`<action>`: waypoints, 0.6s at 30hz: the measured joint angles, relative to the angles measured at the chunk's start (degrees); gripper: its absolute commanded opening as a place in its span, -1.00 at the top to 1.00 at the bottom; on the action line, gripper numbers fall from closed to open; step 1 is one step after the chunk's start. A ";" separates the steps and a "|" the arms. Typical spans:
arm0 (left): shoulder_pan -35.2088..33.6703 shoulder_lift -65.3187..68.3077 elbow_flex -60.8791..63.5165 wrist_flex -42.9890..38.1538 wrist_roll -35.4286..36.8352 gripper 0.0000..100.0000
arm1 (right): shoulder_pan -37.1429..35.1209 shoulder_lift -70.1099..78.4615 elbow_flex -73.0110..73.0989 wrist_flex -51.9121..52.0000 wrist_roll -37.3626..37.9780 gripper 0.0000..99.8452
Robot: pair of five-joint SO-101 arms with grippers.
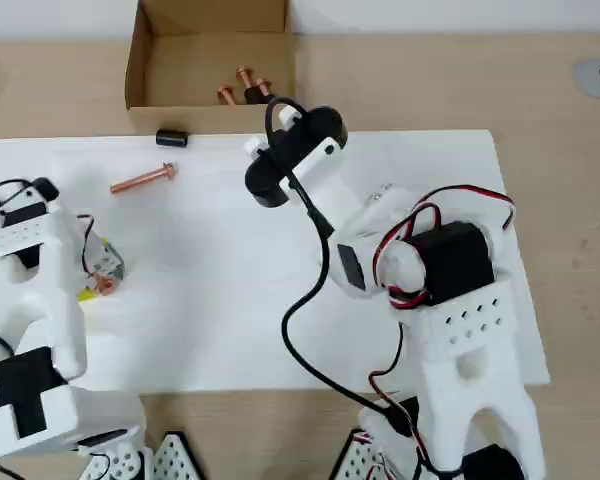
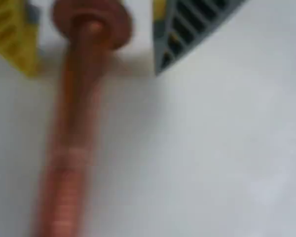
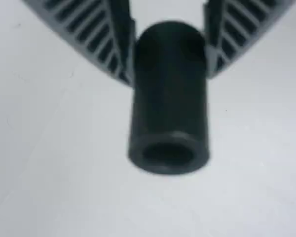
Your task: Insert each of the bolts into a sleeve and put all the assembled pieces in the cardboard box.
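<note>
One black sleeve (image 3: 168,108) is pinched in the right claw (image 3: 170,79). Its open end sticks out past the tips, over the white mat (image 1: 210,300).

One copper bolt (image 2: 71,148) has its round head between the two sides of the left claw (image 2: 94,74), at the left side of the mat. This claw is spread, and a little white shows on each side of the head.

A spare bolt (image 1: 143,180) lies flat near the far left part of the mat. A spare sleeve (image 1: 171,138) lies just past it, at the mat's far edge and right by the front wall of the cardboard box (image 1: 140,60). The two do not touch.

Some finished pieces (image 1: 245,88) lie inside the box, near its front right corner. The box and the mat sit on the wooden desk (image 1: 560,180).
</note>
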 measured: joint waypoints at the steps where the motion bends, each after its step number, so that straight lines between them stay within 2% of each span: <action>1: 0.26 -0.44 0.00 0.26 -0.26 0.74 | 0.00 0.00 0.00 0.00 0.00 0.98; 6: 0.97 -4.92 0.09 1.23 -0.53 0.75 | 0.00 0.00 0.00 0.00 0.00 0.98; 12: 1.05 -11.34 2.73 1.41 -0.70 0.85 | 0.00 0.00 0.00 0.00 0.00 0.98; 18: 1.05 -14.15 5.19 1.14 -0.70 0.67 | 0.00 0.00 0.00 0.00 0.00 0.98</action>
